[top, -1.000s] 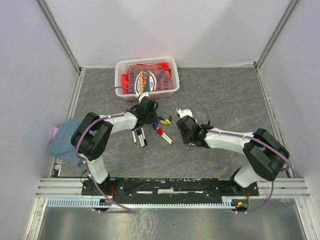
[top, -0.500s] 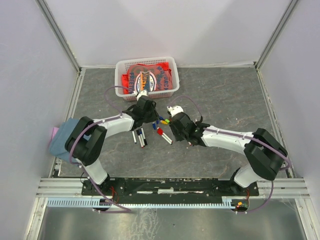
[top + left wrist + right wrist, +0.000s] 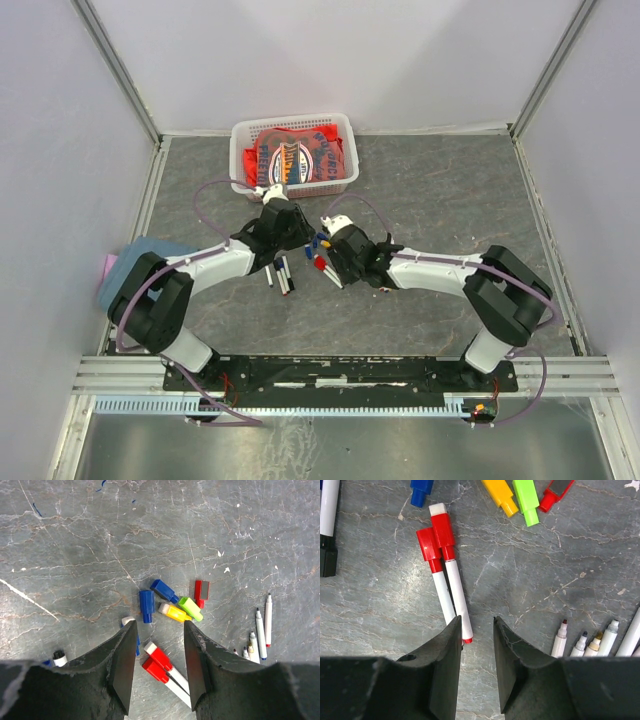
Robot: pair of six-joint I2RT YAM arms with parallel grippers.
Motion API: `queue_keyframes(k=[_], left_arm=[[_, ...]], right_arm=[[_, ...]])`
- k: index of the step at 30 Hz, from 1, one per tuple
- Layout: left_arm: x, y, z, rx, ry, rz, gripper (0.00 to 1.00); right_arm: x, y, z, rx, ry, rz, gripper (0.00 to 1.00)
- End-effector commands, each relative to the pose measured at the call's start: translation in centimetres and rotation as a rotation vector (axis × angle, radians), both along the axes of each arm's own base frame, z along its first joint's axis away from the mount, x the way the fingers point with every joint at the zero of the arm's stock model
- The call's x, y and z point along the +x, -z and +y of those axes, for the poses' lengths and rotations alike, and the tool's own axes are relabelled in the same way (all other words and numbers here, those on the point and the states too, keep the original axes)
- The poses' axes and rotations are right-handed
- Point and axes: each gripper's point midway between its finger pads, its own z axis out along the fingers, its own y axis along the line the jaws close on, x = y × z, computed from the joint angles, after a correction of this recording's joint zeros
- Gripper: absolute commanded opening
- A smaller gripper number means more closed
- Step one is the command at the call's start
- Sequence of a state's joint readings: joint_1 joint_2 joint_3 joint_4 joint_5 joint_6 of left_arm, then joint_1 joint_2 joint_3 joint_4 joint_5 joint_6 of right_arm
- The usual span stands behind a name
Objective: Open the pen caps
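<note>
The left pincer (image 3: 160, 630) stands open and empty over the worktop (image 3: 75, 555), with two red-capped pens (image 3: 161, 662) lying in the gap below its jaws. Just ahead of it sit loose pen caps (image 3: 146, 606): two blue, one yellow, one green, one red. The right pincer (image 3: 476, 622) is parted too and holds nothing, with the same two pens' white barrels just beside one jaw. Uncapped pens (image 3: 580, 642) lie past its other jaw.

Cut off by the right wrist view's edges: a black-capped pen (image 3: 327, 530) and a blue cap (image 3: 421, 489). Hidden behind the right gripper (image 3: 476, 622): lower barrels of the uncapped pens (image 3: 580, 644). Behind a finger of the left gripper (image 3: 159, 627), mostly covered, perhaps a blue-capped pen (image 3: 128, 621).
</note>
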State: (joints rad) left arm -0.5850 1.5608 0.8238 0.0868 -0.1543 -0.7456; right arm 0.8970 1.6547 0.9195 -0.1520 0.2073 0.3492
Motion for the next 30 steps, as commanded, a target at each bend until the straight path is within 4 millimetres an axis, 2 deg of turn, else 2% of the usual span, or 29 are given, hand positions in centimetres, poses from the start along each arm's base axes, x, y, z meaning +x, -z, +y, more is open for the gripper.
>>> queue_keyframes(k=[1,22,27,30], left_arm=[[0.5,-3.2,-0.6,-0.087,-0.019,-0.082,0.49],[-0.2,-3.4,-0.4,-0.110,-0.022,-0.086,0.50],[-0.3,-3.3,-0.5,-0.117,-0.019,-0.079,0.51],[-0.4,-3.2,-0.6,-0.121,-0.015,-0.070,0.52]], right_arm=[[1.1,-1.4,2.2,0.055,-0.024,-0.042,0.38],[0.7,1.4,1.5,-0.021,-0.025,-0.011,0.36],[0.0,2.6,1.0,-0.061,-0.034,0.017,0.28],[-0.3,3.2,0.8,-0.068,-0.035,0.034,0.19]])
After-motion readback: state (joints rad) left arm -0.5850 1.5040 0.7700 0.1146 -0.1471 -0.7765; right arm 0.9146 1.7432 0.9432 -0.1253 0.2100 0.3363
